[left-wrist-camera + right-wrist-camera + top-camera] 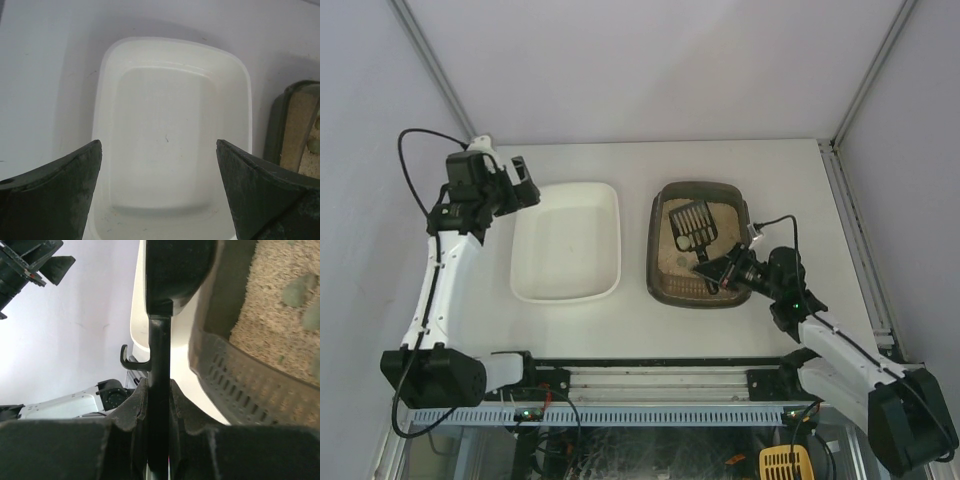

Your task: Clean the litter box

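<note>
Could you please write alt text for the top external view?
The right fingers, shut, hold a black scoop by its handle in the dark litter box. A white tray sits beside it, the left fingers open near its far corner.

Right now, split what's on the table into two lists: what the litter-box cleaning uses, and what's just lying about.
In use: litter box with sandy litter; black scoop over the litter; right gripper, shut on the scoop's handle.
Idle: white tray, empty, possibly for waste; left gripper, open, holding nothing.
</note>
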`<state>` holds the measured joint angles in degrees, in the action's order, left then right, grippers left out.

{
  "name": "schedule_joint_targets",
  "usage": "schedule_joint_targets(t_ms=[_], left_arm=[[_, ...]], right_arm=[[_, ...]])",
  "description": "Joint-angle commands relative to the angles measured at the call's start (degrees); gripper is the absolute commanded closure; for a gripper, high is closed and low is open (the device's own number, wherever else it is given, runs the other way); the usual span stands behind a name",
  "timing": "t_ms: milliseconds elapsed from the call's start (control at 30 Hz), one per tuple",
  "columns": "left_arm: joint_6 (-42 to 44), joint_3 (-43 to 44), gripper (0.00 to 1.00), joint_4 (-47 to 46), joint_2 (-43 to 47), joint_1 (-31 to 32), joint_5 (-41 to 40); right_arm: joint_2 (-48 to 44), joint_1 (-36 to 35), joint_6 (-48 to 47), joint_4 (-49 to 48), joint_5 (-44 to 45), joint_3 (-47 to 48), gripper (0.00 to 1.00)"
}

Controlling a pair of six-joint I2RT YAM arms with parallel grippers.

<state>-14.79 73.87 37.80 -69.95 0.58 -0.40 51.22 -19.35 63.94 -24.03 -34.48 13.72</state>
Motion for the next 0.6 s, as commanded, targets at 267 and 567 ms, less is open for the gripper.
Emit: schedule_joint_targets(t_ms=[267, 567], left_arm=[[0.93, 5.24, 0.0, 1.88, -3.52, -19.74, 14.26], [-2.51, 7.66, 0.0, 3.59, -5.3, -26.55, 18.75]], right_arm=[[11.33, -18.74, -19.61, 31.77, 16.93, 30.5, 1.0], [39.45, -36.66, -33.39, 57.65, 37.65, 64.96, 1.0]])
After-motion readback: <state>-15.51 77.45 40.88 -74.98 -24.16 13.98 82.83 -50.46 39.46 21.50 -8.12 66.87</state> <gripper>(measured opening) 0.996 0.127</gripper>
